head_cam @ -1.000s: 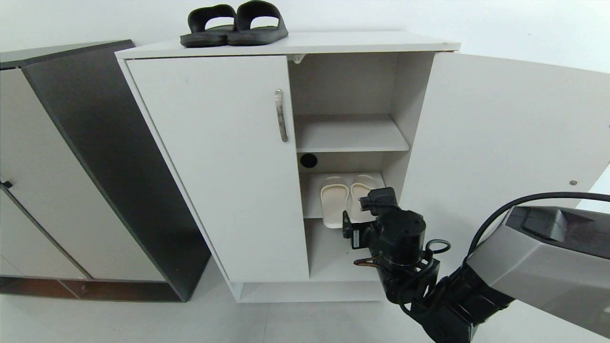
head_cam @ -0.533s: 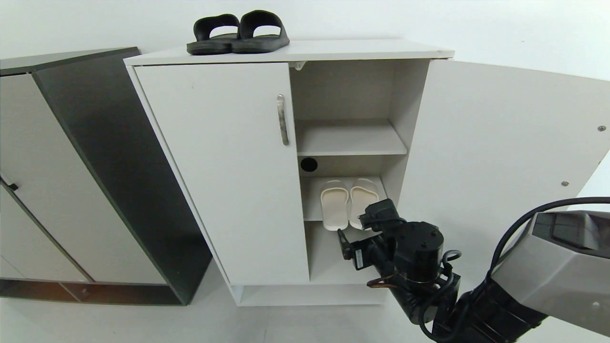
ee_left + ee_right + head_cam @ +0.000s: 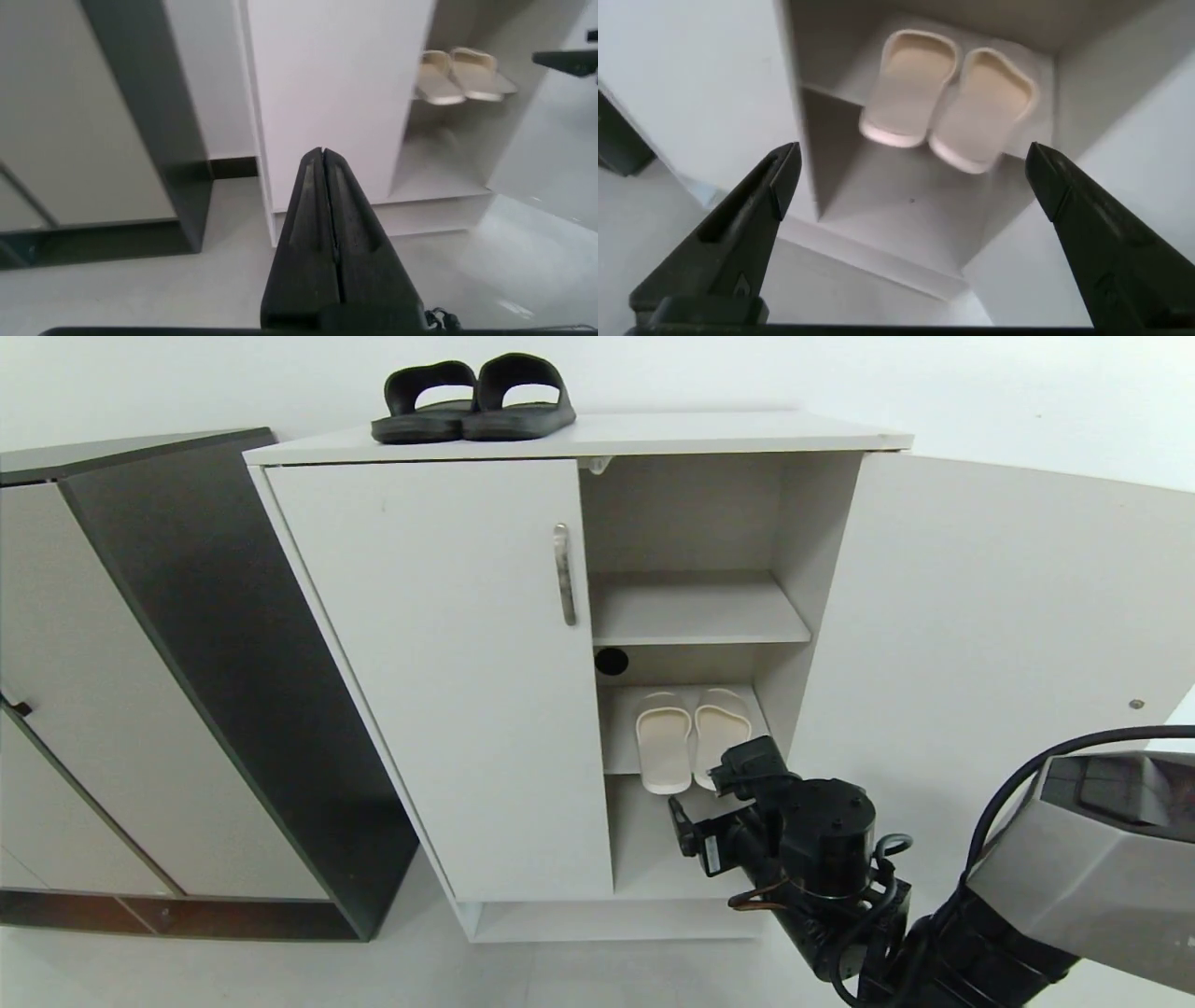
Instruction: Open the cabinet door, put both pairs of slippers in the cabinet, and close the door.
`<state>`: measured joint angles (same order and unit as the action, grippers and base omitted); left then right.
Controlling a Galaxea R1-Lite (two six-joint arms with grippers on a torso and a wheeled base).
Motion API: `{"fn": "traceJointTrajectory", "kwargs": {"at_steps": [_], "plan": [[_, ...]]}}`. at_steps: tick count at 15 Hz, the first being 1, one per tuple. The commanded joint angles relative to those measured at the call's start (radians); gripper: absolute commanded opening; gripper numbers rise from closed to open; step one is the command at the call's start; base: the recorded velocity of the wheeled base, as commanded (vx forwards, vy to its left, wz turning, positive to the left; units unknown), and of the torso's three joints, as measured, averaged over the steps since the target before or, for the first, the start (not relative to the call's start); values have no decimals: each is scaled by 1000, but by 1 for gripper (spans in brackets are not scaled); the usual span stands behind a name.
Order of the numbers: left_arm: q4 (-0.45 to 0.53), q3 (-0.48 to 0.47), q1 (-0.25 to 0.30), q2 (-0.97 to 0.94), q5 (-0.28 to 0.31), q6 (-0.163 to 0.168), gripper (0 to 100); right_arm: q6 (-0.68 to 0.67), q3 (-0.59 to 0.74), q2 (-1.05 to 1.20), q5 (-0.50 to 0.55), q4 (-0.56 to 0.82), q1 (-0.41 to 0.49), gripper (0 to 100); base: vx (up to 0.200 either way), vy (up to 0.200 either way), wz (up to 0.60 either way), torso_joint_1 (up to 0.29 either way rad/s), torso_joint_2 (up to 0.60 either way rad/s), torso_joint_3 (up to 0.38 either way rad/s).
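Observation:
A white cabinet (image 3: 709, 429) stands with its right door (image 3: 980, 616) swung wide open and its left door (image 3: 448, 663) closed. A pair of black slippers (image 3: 474, 399) sits on the cabinet top, at its left. A cream pair of slippers (image 3: 693, 737) lies side by side on the middle shelf, heels sticking out past the shelf edge (image 3: 948, 98). My right gripper (image 3: 714, 793) hangs open and empty just in front of and below that shelf (image 3: 913, 154). My left gripper (image 3: 323, 159) is shut on nothing, low above the floor before the closed door.
A dark grey cabinet (image 3: 187, 616) stands a little apart from the white one's left side. The upper shelf (image 3: 695, 611) and bottom compartment (image 3: 653, 849) hold nothing. The open door blocks the space to the right. Bare floor (image 3: 233, 971) lies in front.
The camera has shifted a little. My right gripper, open throughout, has drawn back and down from the cream slippers, which stay on the shelf.

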<state>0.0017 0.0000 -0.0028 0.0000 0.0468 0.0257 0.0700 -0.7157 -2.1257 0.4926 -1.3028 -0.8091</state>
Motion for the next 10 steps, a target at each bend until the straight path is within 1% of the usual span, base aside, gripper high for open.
{"fn": "traceJointTrajectory", "kwargs": {"at_steps": [1,10], "plan": [[-2,0,0,2,-1,0,0,1,1,-5,0,-4,-2,100,0,200,0,12,2,7],[0,0,0,2,-1,0,0,17,25,-6,0,-33,30,100,0,200,0,1,3,3]]}}
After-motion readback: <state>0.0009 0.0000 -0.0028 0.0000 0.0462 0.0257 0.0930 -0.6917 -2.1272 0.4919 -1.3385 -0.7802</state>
